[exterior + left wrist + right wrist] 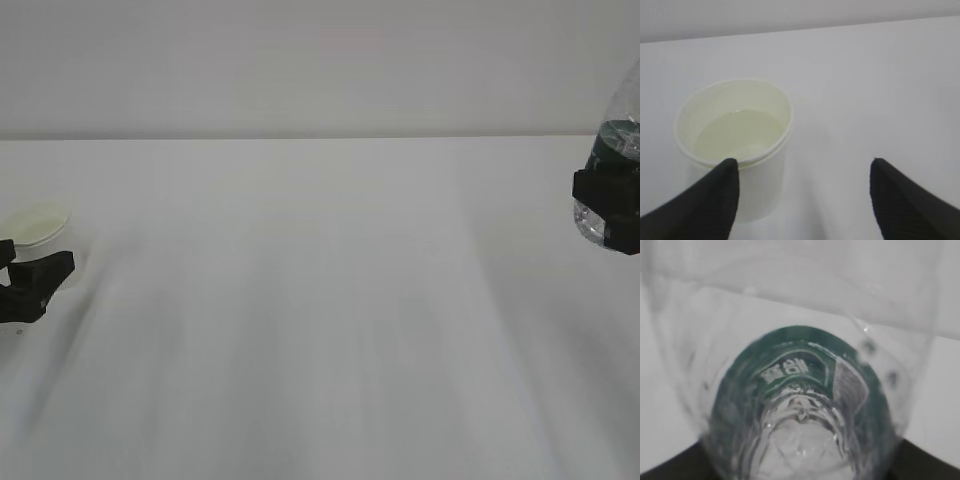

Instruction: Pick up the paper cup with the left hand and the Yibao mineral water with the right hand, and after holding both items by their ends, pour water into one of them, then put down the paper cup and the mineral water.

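A: Cup [735, 145]?
B: Standing at the table's [320, 300] left edge, water inside. Left hand [802, 200] spread wide, one finger [705, 205] against the cup wall, the other well clear.

A: Bottle [612, 165]?
B: Up off the table at the right edge, clamped in the right hand [608, 205] at the green label band.

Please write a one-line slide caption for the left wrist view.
Open left hand beside the paper cup of water standing on the white table.
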